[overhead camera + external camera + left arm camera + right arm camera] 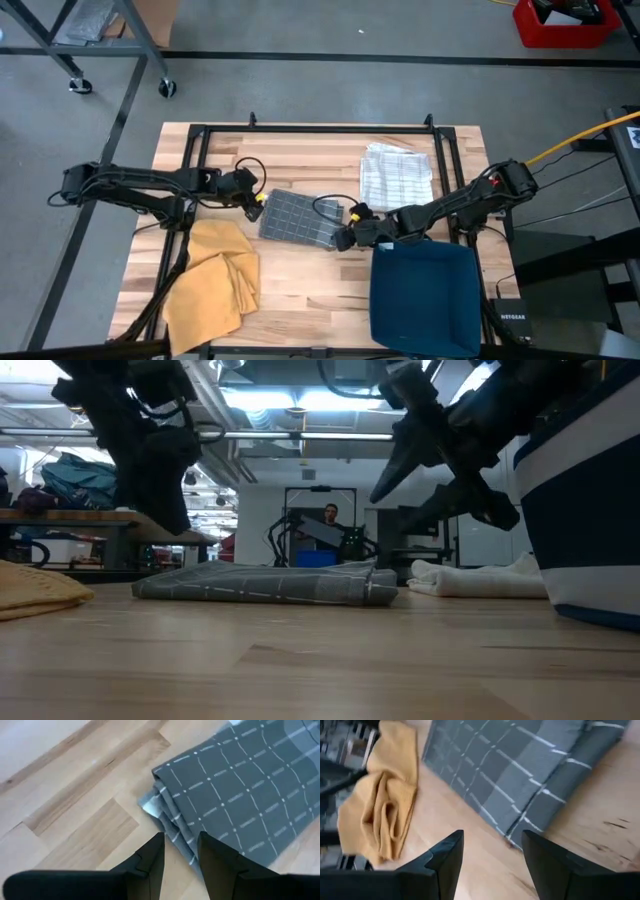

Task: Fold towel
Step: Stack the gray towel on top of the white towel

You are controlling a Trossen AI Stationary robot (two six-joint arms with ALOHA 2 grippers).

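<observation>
Looking straight down, the high view shows the grey checked towel (297, 217) folded into a rectangle at the middle of the wooden table (300, 290), with a yellow cloth (212, 280) crumpled toward the near left, a white checked cloth (396, 174) folded toward the far right and a blue bin (424, 298) at the near right. The low view adds what that one cannot — the towel's flat, layered edge resting on the tabletop, and a person (331, 518) in the room behind. The wrist views give the fingers. The left gripper (180, 851) hangs just above the towel's left corner, fingers parted by a narrow gap, holding nothing. The right gripper (492, 851) hangs over the towel's right end — fingers half open, empty, not touching the fabric.
</observation>
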